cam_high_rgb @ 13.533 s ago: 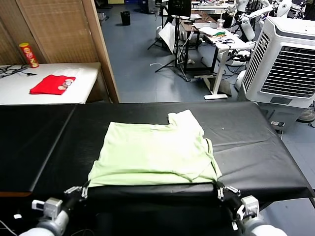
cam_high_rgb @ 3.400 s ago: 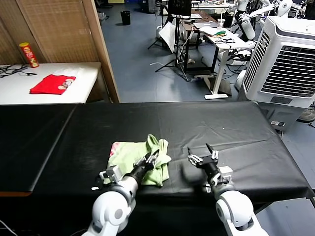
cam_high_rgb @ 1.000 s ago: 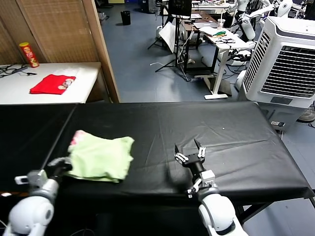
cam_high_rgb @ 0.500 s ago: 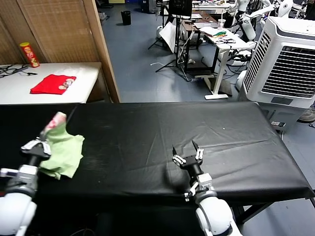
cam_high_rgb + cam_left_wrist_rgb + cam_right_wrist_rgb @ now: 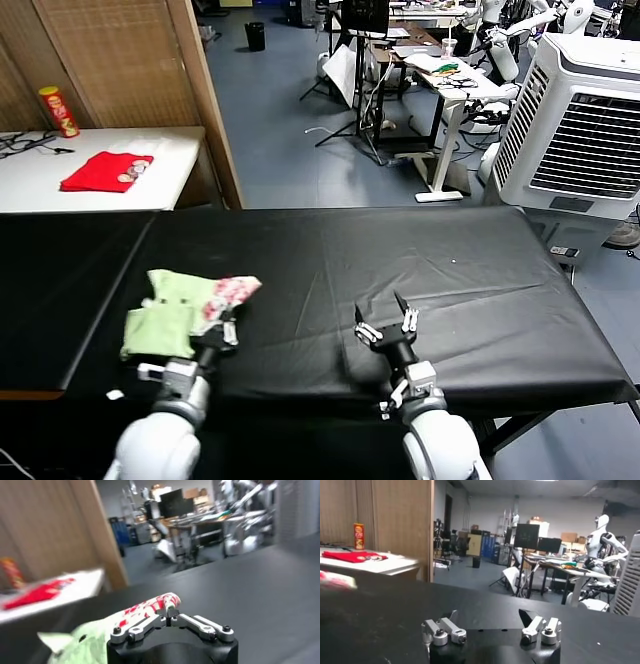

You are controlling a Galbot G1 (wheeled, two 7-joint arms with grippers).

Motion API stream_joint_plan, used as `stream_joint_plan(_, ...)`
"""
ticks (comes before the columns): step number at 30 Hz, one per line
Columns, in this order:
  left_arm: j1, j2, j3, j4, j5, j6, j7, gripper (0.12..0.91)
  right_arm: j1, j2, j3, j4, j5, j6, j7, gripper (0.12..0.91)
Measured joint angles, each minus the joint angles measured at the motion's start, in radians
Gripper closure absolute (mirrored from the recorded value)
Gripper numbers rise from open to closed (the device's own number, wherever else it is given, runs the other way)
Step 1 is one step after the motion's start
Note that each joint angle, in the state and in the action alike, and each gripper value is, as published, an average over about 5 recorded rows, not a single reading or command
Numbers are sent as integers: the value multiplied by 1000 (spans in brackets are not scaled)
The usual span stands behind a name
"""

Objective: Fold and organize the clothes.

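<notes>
The clothes are a folded pale green T-shirt bundle at the front left of the black table, its red-and-white patch turned toward the middle. My left gripper is shut on the patch edge. In the left wrist view the gripper pinches the patch, and green fabric hangs to one side. My right gripper hovers open over the front middle of the table, holding nothing. The right wrist view shows its jaws spread wide above bare black cloth.
A small red folded garment and a chips can lie on the white side table at the back left. A wooden screen stands behind it. A large air cooler stands off the table's right end.
My left gripper has swung the shirt bundle from the far left edge back toward the middle, and the patch now points right. The right gripper has opened, risen and moved toward the middle.
</notes>
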Motion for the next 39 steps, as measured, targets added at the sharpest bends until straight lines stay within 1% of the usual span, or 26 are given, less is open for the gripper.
stream_joint_plan(1,-1,-16,16,1,3,-4,4,877,0,-4,-2,-1,5,-2,-4,227)
stream_joint_plan(2,-1,-31,31,0,8,-9,10,848,-1,-9,-5,-2,12,-5,-10,227)
stream_joint_plan(4,2,-57,60,-6,18,-19,25,759,0,-19,-10,-4,27,-14,-23,227)
stream_joint_plan(7,10,-86,100,-20,30,-35,53,591,6,-34,-21,-10,47,-32,-47,227)
stream_joint_plan(10,15,-97,125,-37,13,-49,79,423,17,-47,-34,-17,77,-59,-65,227)
stream_joint_plan(12,14,-97,130,-48,-15,-55,88,324,27,-50,-47,-21,115,-88,-62,227)
stream_joint_plan(13,12,-95,129,-53,-30,-57,90,289,34,-49,-55,-24,143,-108,-55,227)
stream_joint_plan(15,9,-89,120,-62,-57,-62,90,247,50,-44,-74,-28,213,-152,-33,227)
stream_joint_plan(17,9,-78,104,-71,-77,-66,89,237,71,-35,-98,-36,303,-200,-10,227)
stream_joint_plan(19,15,-66,84,-80,-89,-70,86,233,94,-23,-124,-46,396,-244,4,227)
stream_joint_plan(21,24,-54,63,-90,-94,-74,81,232,119,-10,-152,-61,481,-280,8,227)
stream_joint_plan(23,36,-47,45,-100,-96,-78,74,232,145,4,-179,-81,541,-303,6,227)
stream_joint_plan(27,63,-50,23,-117,-97,-83,65,232,193,30,-224,-135,597,-323,0,227)
stream_joint_plan(30,80,-54,11,-128,-101,-83,61,232,224,47,-245,-176,613,-327,-3,260)
stream_joint_plan(31,84,-54,7,-131,-103,-83,59,232,232,51,-250,-187,616,-328,-4,290)
stream_joint_plan(34,96,-52,-3,-139,-108,-83,51,232,248,56,-257,-211,624,-327,-3,429)
stream_joint_plan(35,99,-51,-5,-140,-109,-82,49,232,251,56,-258,-217,625,-326,-3,495)
stream_joint_plan(37,105,-53,-8,-141,-107,-82,47,232,255,57,-258,-226,622,-322,-8,596)
stream_joint_plan(38,108,-56,-8,-141,-106,-83,46,232,256,56,-257,-230,616,-319,-12,663)
stream_joint_plan(39,110,-59,-7,-141,-104,-84,46,232,257,55,-255,-233,607,-316,-18,714)
